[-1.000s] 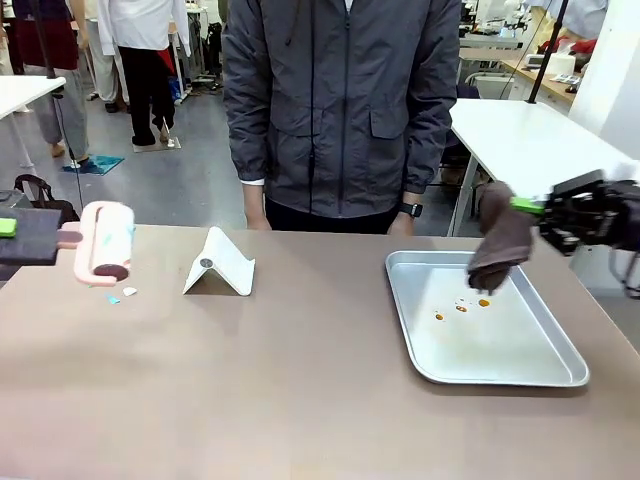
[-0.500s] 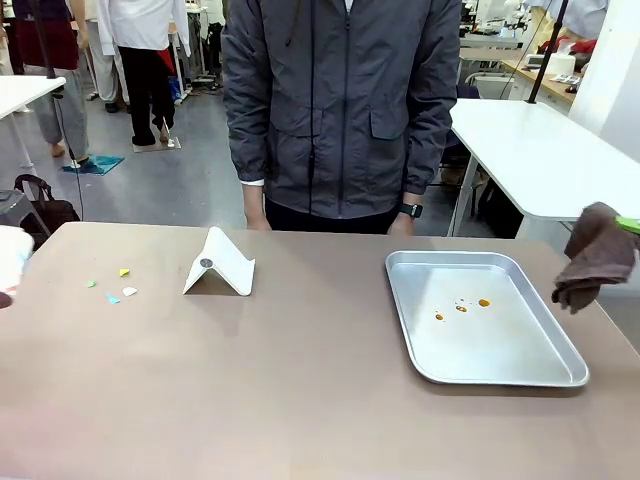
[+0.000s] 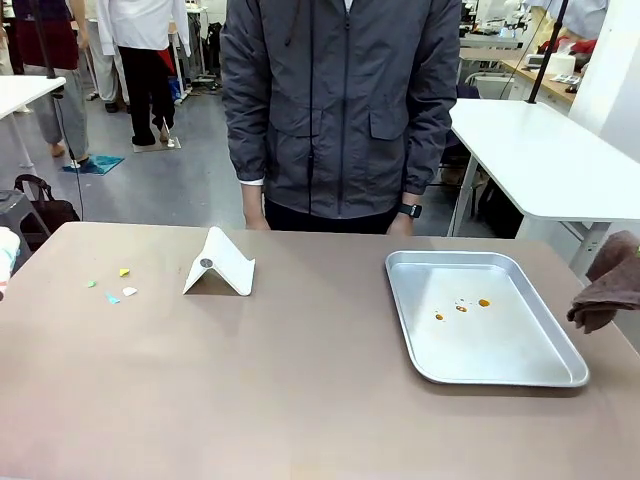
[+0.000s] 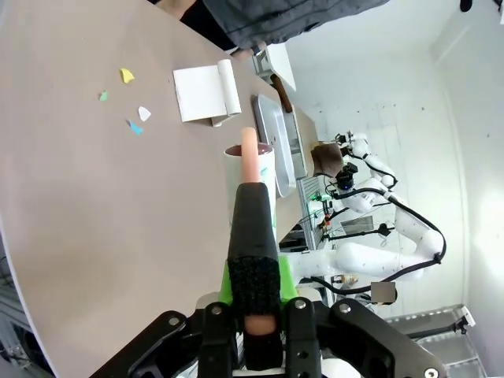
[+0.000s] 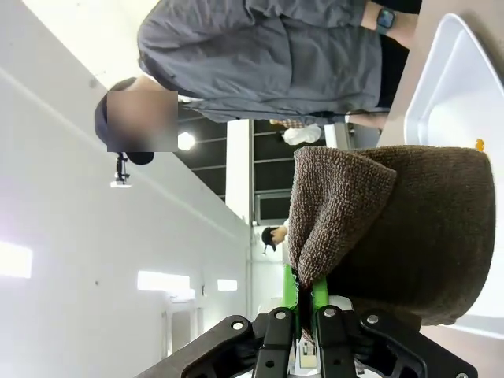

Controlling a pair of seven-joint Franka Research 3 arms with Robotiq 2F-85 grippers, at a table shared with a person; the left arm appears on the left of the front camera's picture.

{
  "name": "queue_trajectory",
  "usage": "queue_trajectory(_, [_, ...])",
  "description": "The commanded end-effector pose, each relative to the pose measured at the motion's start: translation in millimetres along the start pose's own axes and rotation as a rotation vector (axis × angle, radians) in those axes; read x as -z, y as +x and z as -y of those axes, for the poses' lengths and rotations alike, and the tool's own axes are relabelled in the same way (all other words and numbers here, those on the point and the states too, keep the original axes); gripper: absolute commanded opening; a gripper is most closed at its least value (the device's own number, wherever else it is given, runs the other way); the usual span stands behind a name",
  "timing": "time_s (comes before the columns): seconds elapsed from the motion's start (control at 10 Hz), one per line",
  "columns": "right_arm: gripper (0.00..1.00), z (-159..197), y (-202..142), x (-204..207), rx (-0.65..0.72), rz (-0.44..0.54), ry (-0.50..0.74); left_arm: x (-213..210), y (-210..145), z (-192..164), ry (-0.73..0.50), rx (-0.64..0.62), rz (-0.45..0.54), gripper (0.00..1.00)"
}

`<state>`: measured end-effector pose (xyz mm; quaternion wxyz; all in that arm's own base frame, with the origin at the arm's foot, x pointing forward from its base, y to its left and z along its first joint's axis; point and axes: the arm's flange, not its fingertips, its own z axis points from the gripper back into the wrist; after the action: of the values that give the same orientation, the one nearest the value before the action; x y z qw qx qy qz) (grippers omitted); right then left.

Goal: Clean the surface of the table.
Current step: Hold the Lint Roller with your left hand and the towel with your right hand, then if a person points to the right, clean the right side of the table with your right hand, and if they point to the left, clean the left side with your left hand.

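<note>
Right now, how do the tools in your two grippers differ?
The left gripper clamps a lint roller: rigid, a white roll on a pink handle, pointing straight out from the gripper. The right gripper pinches a brown cloth: soft, textured, folded and drooping. Both are cleaning tools, lifted off the table.

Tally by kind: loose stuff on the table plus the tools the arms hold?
Paper scraps: 4
Stand: 1
Tray: 1
Roller, held: 1
Cloth, held: 1
Total: 8
</note>
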<state>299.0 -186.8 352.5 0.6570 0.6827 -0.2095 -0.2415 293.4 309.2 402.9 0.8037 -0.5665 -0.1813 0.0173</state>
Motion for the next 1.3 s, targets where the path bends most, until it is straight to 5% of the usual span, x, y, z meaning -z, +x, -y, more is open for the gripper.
queue_trajectory(0.0, [0.00,-12.9,-2.4,4.4,0.015,-0.014,0.000,-4.1,-4.3,11.2,0.014,0.014,-0.012,0.20])
queue_trajectory(1.2, [0.00,-12.9,-2.4,4.4,0.015,-0.014,0.000,-4.1,-4.3,11.2,0.014,0.014,-0.012,0.20])
